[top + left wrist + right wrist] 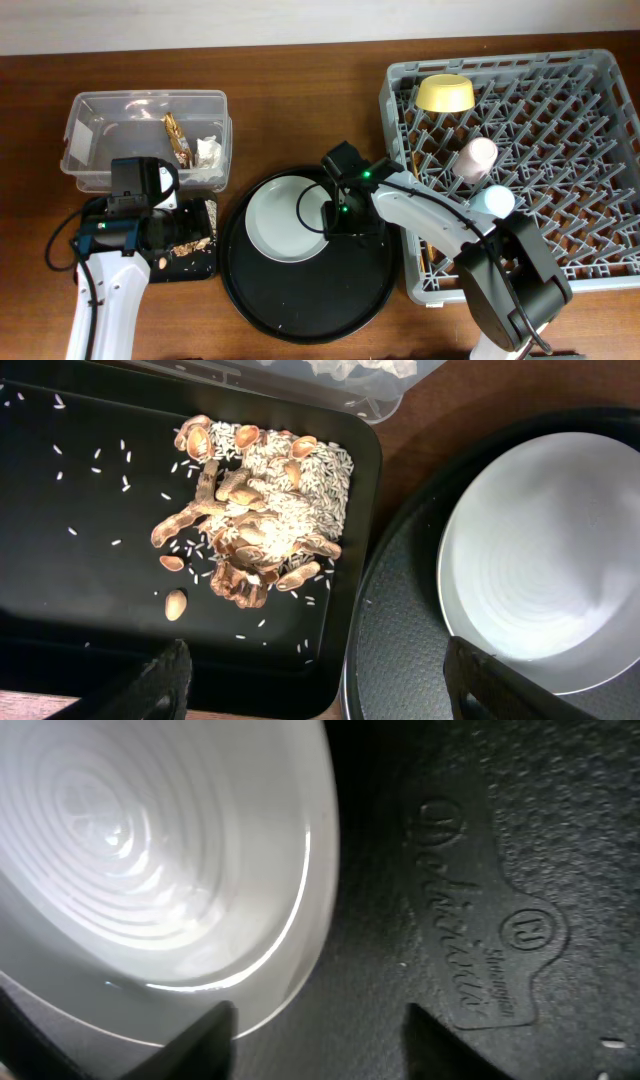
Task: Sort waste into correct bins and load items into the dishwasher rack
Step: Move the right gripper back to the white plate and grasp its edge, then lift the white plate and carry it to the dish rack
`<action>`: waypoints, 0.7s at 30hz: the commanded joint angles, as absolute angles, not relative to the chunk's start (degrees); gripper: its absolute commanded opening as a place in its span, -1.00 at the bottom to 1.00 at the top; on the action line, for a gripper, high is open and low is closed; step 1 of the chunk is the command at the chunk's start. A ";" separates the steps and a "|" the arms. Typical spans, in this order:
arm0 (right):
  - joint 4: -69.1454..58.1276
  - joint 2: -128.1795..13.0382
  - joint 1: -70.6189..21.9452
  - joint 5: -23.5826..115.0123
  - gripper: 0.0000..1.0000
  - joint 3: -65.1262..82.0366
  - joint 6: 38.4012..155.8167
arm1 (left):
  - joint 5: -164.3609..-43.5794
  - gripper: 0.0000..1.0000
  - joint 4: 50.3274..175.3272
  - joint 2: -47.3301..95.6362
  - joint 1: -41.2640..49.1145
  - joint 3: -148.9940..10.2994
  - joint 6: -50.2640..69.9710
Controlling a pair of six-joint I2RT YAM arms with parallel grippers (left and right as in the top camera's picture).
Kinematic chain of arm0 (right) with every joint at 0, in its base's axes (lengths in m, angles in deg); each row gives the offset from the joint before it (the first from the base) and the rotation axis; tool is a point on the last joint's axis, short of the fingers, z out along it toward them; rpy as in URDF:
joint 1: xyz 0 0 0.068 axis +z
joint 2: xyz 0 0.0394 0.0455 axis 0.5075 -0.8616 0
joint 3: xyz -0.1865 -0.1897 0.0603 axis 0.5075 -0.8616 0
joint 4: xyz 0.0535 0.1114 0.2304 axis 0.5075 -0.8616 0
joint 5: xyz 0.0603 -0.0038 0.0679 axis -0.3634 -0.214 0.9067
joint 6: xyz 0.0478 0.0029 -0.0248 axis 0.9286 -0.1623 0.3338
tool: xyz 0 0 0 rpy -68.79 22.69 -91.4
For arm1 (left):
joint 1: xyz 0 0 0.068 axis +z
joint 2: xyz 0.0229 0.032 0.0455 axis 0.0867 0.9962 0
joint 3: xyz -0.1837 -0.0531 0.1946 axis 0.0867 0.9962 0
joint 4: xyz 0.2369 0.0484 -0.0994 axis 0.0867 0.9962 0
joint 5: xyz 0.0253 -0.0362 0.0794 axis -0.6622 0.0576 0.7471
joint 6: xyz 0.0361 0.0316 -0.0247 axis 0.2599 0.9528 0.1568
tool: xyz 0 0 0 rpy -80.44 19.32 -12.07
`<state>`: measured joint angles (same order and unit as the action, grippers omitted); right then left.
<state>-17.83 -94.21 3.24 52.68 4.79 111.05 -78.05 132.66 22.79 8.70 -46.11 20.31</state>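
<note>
The rack [520,60] stands far right. Left of it the round tray [300,300] holds the plate [280,220]. The right gripper [315,1025], the nearer one, hangs with jaws apart at the plate's right rim, plate lying to its left. The left gripper [315,670], likewise spread, hovers over the scraps [250,510].

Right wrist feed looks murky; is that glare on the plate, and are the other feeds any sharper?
Right wrist: a thin bright glare streak runs along the plate rim; the round black tray is dim, yet its embossed logo reads; the fingertips are dark, soft blurs. Left wrist: food scraps sharp, evenly lit. Overhead: even light, dishwasher rack pegs crisp.
</note>
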 commanded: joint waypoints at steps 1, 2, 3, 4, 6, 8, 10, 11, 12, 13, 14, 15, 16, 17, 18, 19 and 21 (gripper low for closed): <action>-17.24 -92.49 3.28 53.94 0.26 4.88 110.73 | -78.51 0.59 132.73 22.90 8.94 -46.20 19.81; -16.82 -92.60 3.28 53.73 0.26 4.86 110.73 | -78.51 0.59 132.73 22.90 8.94 -46.20 19.81; -16.45 -92.77 3.28 53.51 0.26 4.86 110.75 | -78.51 0.59 132.73 22.90 8.94 -46.20 19.81; -15.71 -93.34 3.28 53.53 0.25 4.86 110.90 | -78.51 0.59 132.73 22.90 8.94 -46.20 19.81; -14.68 -95.24 3.28 53.35 0.25 4.86 111.21 | -78.51 0.59 132.73 22.90 8.94 -46.20 19.81; -14.68 -97.23 3.28 53.38 0.24 4.86 112.71 | -78.51 0.59 132.71 22.90 8.94 -46.20 19.81; -15.64 -97.91 3.26 53.33 -0.28 4.86 112.69 | -78.51 0.59 132.71 22.90 8.94 -46.20 19.81; -15.75 -97.65 3.26 53.33 -0.46 4.88 112.69 | -78.51 0.59 132.71 22.90 8.94 -46.20 19.81; -15.77 -97.62 3.17 53.35 -0.61 4.88 112.69 | -78.51 0.59 132.68 22.90 8.94 -46.20 19.81; -15.99 -97.62 3.10 53.33 -0.76 4.88 112.69 | -78.51 0.59 132.71 22.90 8.94 -46.20 19.81; -16.27 -97.47 3.04 53.33 -0.90 4.93 112.69 | -78.51 0.59 132.73 22.90 8.94 -46.20 19.81; -16.47 -97.21 3.04 53.07 -0.92 4.95 112.69 | -78.51 0.59 132.73 22.90 8.94 -46.20 19.81; -16.89 -96.60 2.82 52.26 -0.92 5.03 112.69 | -78.51 0.59 132.71 22.90 8.94 -46.20 19.81; -17.26 -95.90 2.51 51.45 -0.92 5.06 112.69 | -78.51 0.59 132.71 22.90 8.94 -46.20 19.81; -18.92 -94.21 1.71 49.24 -0.92 5.45 112.67 | -78.51 0.59 132.71 22.90 8.94 -46.20 19.81; -20.32 -92.66 1.09 47.45 -0.92 5.93 112.63 | -78.51 0.59 132.71 22.90 8.94 -46.20 19.81; -23.92 -88.07 -0.63 42.67 -0.92 7.15 111.95 | -78.51 0.59 132.71 22.90 8.94 -46.20 19.81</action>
